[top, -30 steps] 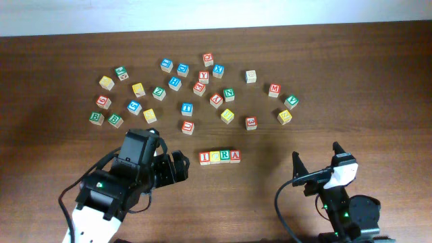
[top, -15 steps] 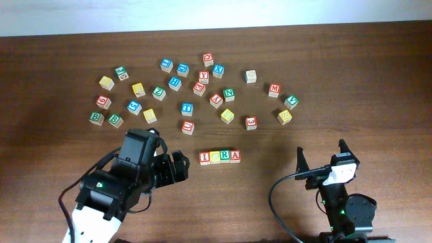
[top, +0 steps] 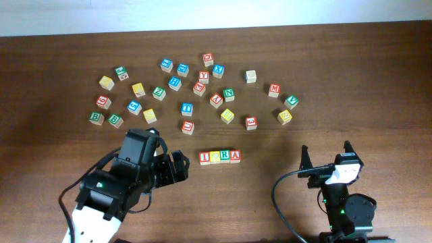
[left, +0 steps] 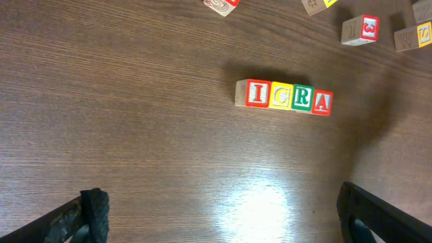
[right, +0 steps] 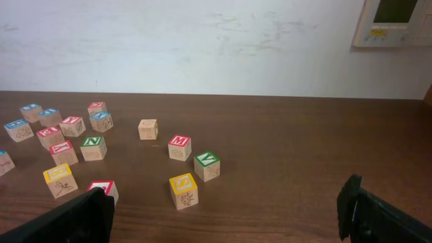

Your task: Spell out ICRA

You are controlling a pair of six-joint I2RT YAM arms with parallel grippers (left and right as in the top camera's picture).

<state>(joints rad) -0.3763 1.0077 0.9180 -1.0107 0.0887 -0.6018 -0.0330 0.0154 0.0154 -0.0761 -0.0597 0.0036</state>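
Four letter blocks stand side by side in a row (top: 220, 156) reading I, C, R, A; the row also shows in the left wrist view (left: 284, 96): red I, yellow C, green R, red A. My left gripper (top: 177, 167) is open and empty, a little left of the row. My right gripper (top: 326, 159) is open and empty at the front right, well apart from the row, fingertips pointing to the far side. In the right wrist view its fingers (right: 226, 214) frame loose letter blocks, with the wall beyond.
Several loose letter blocks lie scattered across the far half of the table, from a green B (top: 96, 118) at the left to a yellow block (top: 285, 116) at the right. A yellow block (right: 183, 190) and green block (right: 207, 165) lie ahead of the right gripper.
The right arm has shifted a little to the right and turned its gripper to point straight away. The left arm and the block row have not moved.
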